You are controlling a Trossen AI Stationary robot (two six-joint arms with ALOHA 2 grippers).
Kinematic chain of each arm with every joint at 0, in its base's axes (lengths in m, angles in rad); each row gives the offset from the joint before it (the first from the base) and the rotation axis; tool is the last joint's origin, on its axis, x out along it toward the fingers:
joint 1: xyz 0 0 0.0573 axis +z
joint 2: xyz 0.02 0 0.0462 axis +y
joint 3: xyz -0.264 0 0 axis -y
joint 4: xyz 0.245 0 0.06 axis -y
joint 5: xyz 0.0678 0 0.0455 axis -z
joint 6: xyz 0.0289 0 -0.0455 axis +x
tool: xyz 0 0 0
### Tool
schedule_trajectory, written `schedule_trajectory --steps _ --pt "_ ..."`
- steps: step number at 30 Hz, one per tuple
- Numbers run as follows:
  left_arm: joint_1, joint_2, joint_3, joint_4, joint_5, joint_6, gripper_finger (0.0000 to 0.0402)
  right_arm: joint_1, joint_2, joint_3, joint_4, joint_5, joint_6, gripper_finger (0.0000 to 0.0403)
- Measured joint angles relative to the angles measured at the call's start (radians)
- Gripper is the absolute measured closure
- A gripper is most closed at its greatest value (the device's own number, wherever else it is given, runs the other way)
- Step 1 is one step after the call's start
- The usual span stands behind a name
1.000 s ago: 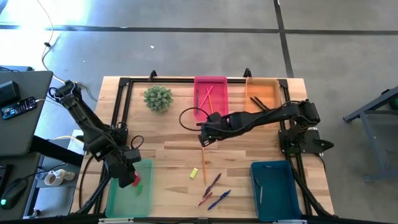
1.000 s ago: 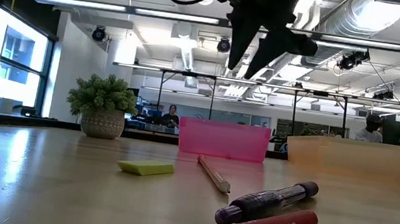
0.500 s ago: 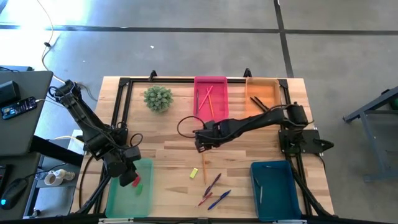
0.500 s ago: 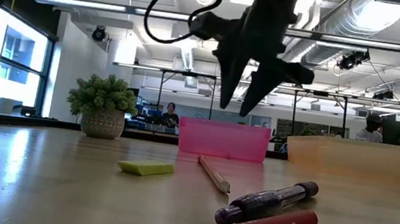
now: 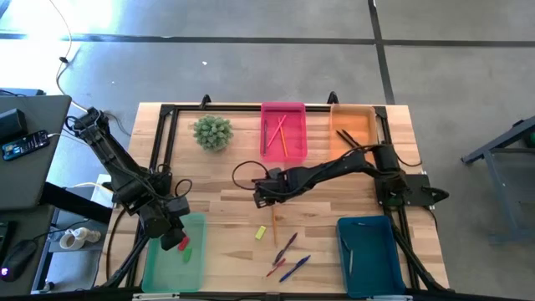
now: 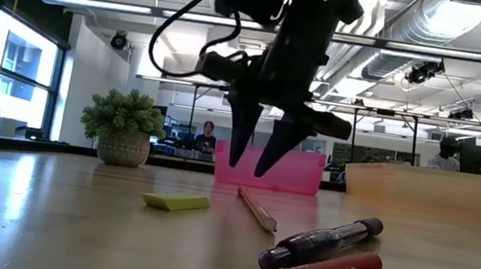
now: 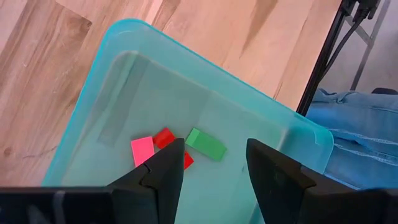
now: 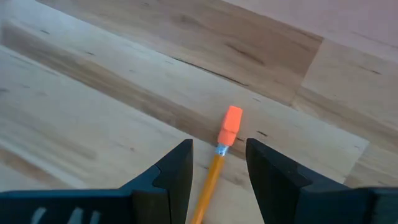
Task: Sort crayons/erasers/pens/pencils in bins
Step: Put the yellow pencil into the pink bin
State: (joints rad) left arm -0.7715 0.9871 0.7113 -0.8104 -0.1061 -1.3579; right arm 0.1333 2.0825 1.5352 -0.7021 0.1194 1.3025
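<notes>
My right gripper hangs open a little above the far end of an orange pencil that lies flat on the table. In the right wrist view the pencil's orange eraser tip shows just ahead of the fingers, which stand on either side of the shaft. The low view shows the fingertips clear of the pencil. My left gripper waits open over the light green bin. That bin holds pink, red and green erasers. A yellow eraser lies on the table.
The pink bin at the far edge holds pencils; the orange bin is beside it, and the dark teal bin sits near right. Pens and crayons lie near the front edge. A potted plant stands far left.
My right gripper has moved down and toward the table's near-left, from in front of the pink bin to just above the far end of the pencil. Its fingers stay open. The left arm has kept still.
</notes>
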Motion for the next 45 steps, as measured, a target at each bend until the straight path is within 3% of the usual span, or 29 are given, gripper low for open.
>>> schedule_trajectory --steps 17,31,45 --pt "0.0 0.0 0.0 0.0 -0.015 0.009 0.0241 0.001 0.082 0.006 0.003 0.047 0.101 0.0263" --pt "0.0 0.0 0.0 0.0 -0.015 0.069 0.0241 -0.015 0.087 0.005 -0.062 0.037 0.11 0.0386" --pt "0.0 0.0 0.0 0.0 -0.086 0.076 0.0241 0.006 0.097 0.073 -0.13 0.091 0.017 0.0391"
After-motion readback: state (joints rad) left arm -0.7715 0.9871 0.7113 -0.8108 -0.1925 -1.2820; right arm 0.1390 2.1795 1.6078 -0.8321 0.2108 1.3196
